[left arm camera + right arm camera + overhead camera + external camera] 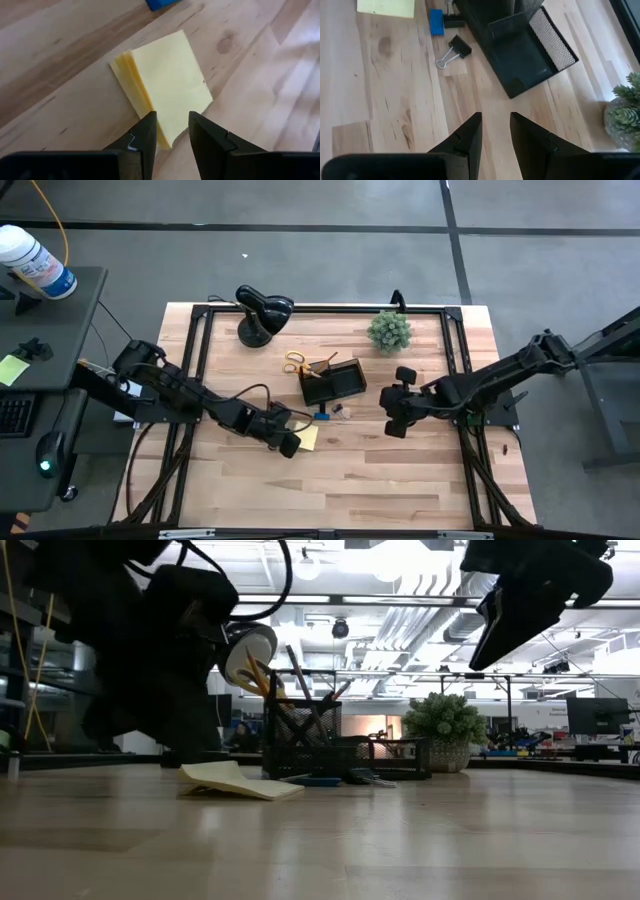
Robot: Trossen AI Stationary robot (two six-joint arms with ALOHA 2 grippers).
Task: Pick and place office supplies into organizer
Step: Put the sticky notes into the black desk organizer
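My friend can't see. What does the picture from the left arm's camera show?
A yellow sticky-note pad lies on the wooden table, with the left gripper just above its near edge, fingers apart and holding nothing. A corner of a small blue block peeks in beyond the pad.

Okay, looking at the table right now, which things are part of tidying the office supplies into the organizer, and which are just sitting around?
Part of the job:
sticky-note pad, under the left gripper
blue block
binder clip
scissors
pencils already in the cup
organizer

Just lying about:
potted plant
desk lamp
white bottle on the side stand
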